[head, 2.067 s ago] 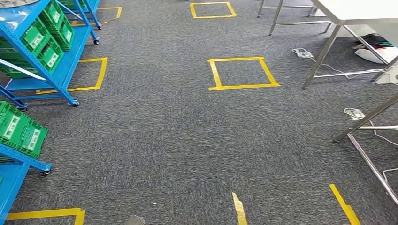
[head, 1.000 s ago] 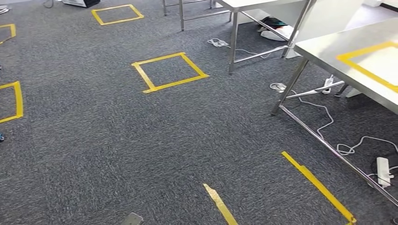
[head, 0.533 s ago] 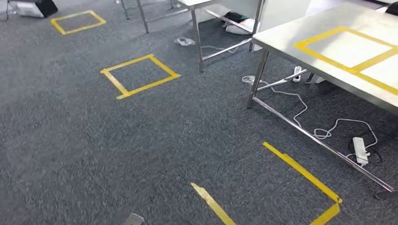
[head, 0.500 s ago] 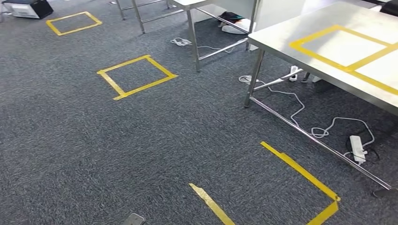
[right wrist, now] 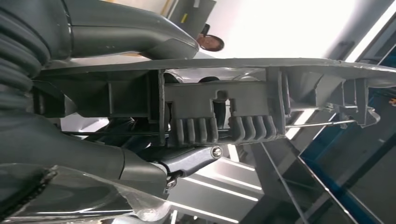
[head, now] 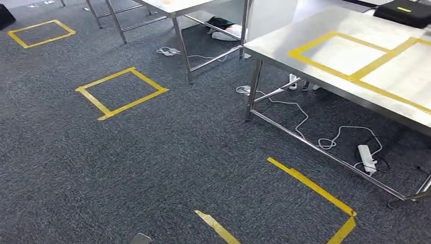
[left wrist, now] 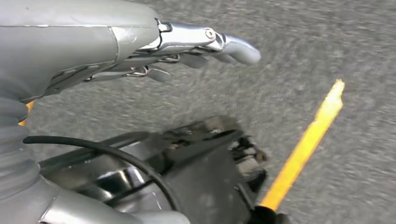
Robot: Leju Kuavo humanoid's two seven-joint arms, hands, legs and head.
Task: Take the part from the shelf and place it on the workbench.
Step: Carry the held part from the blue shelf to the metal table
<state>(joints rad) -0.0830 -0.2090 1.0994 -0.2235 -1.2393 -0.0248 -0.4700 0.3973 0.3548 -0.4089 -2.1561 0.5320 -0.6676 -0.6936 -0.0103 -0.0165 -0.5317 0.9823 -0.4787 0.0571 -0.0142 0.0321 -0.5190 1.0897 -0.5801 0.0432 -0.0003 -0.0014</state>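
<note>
In the right wrist view my right hand [right wrist: 93,149] grips the part [right wrist: 219,107], a flat grey plastic moulding with ribs and slots, thumb on one face and fingers on the other. My left hand [left wrist: 140,46] hangs over the grey carpet with its fingers stretched out and nothing in it. The workbench [head: 284,48], a steel table marked with yellow tape rectangles [head: 335,53], stands ahead on the right in the head view.
A second steel table [head: 173,6] stands further back. Under the workbench lie white cables and a power strip [head: 366,157]. A black box [head: 406,12] sits on the bench's far end. Yellow tape squares [head: 121,92] and strips [head: 310,185] mark the carpet.
The camera has swung to the right: the blue shelves with green bins have left the picture, and the workbench has come in on the right and grown nearer.
</note>
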